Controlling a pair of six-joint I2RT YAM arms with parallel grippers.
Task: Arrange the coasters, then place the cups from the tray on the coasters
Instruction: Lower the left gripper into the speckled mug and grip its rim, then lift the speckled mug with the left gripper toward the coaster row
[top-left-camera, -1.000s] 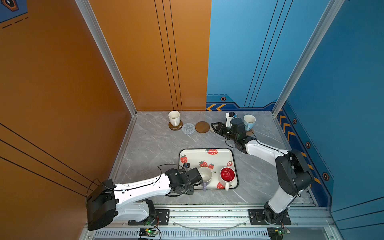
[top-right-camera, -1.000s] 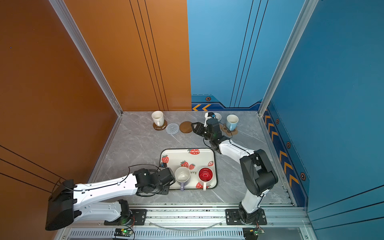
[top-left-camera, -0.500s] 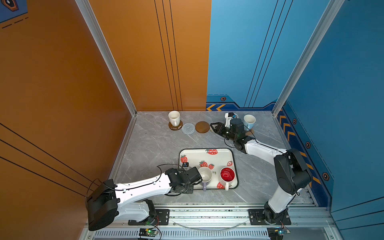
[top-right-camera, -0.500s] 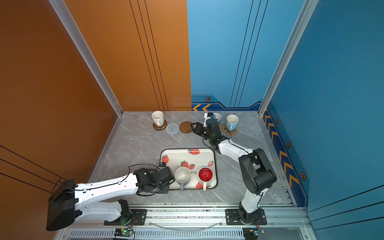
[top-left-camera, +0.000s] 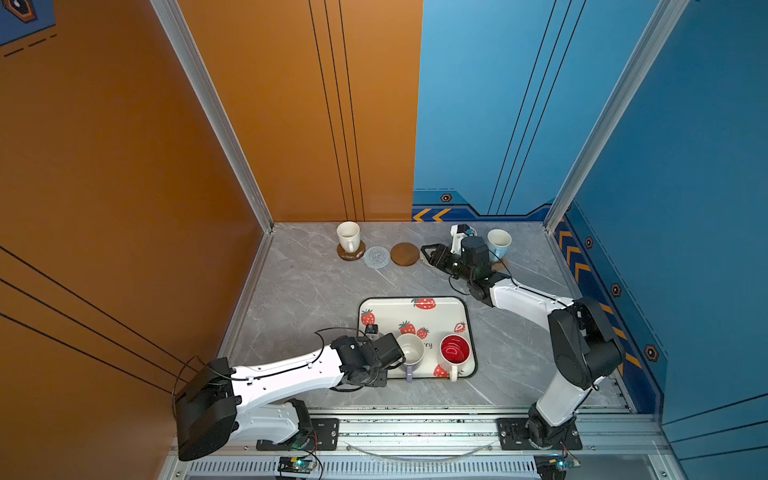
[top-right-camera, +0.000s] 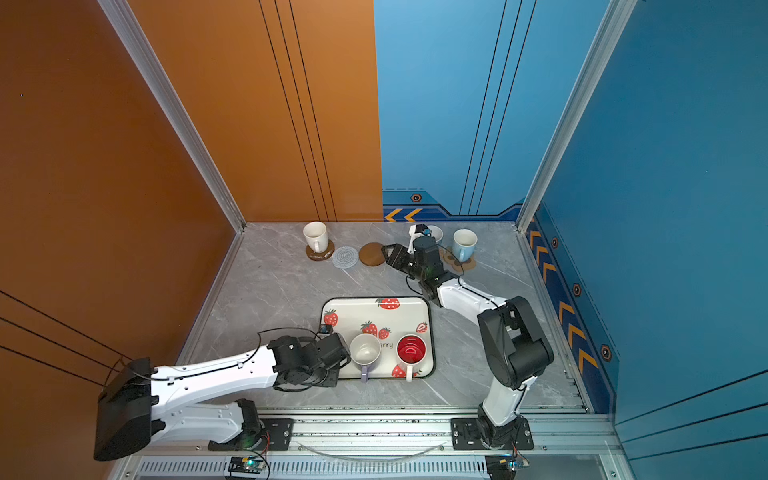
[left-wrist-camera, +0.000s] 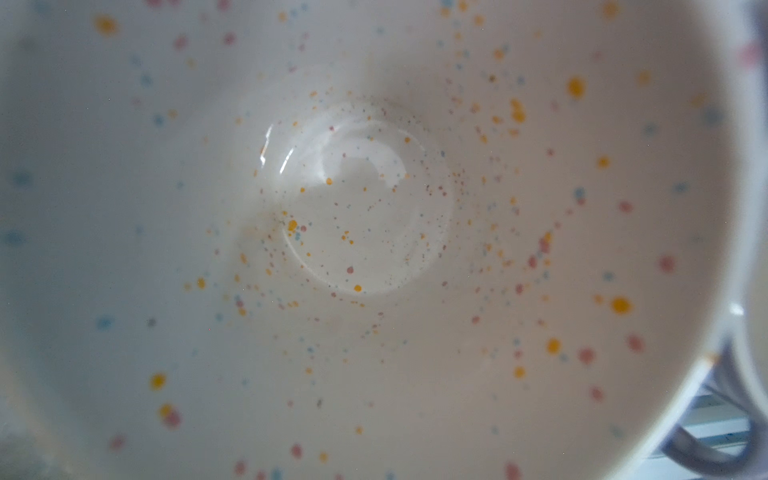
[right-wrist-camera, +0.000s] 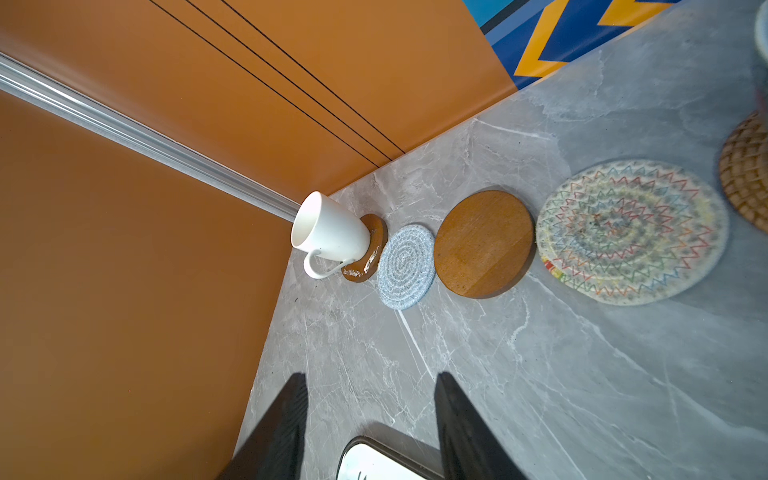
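Observation:
On the tray (top-left-camera: 390, 309) (top-right-camera: 353, 309) stand a speckled cup (top-left-camera: 411, 352) (top-right-camera: 365, 351) and a red-inside cup (top-left-camera: 455, 349). My left gripper (top-left-camera: 398, 360) is open around the speckled cup, and the cup's inside (left-wrist-camera: 374, 216) fills the left wrist view. A white cup (top-left-camera: 348, 235) (right-wrist-camera: 328, 232) sits on a brown coaster (right-wrist-camera: 372, 249). A grey spiral coaster (right-wrist-camera: 405, 266), a brown disc (right-wrist-camera: 484, 243) and a cream woven coaster (right-wrist-camera: 631, 232) lie bare. My right gripper (top-left-camera: 429, 251) (right-wrist-camera: 370, 376) hovers open over the cream one. A light blue cup (top-right-camera: 464, 244) stands on the paw-print coaster (top-right-camera: 455, 261).
A rattan coaster (right-wrist-camera: 748, 178) lies beside the cream one, with another cup (top-right-camera: 435, 232) behind my right wrist. The orange wall (top-left-camera: 291, 124) and the blue wall (top-left-camera: 478, 124) close the back, and a metal rail (top-left-camera: 415, 424) runs along the front.
My left gripper's jaws stand apart around the speckled cup. The right arm has drifted slightly to the left, its jaws still apart.

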